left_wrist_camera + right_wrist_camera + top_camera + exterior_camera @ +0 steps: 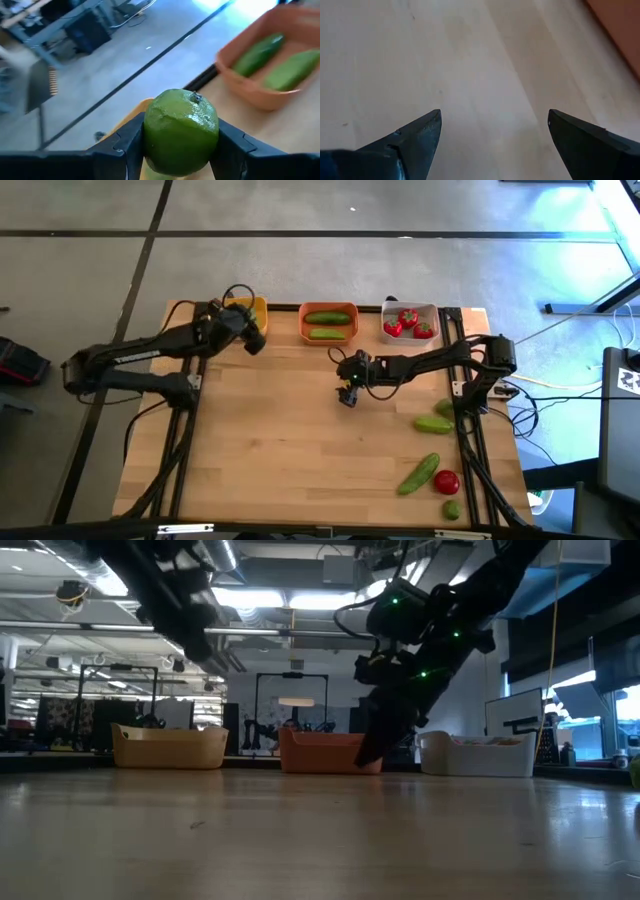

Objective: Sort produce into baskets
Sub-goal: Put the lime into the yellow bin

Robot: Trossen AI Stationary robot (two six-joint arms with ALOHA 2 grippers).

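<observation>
Left gripper (180, 150) clamps a green lime (180, 131) between its two dark fingers (122, 145), above a yellow basket's rim (135, 111). Near it on the wooden table (295, 135), an orange basket (250, 87) holds two cucumbers (260, 52).

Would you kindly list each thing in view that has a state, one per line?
Left claw: shut on the round green lime, over the yellow plastic basket.
Right claw: open, empty, above bare table.
Orange plastic basket: holds two long green cucumbers.
White plastic basket: holds red bell peppers.
Loose produce: lying unsorted on the wooden table.
</observation>
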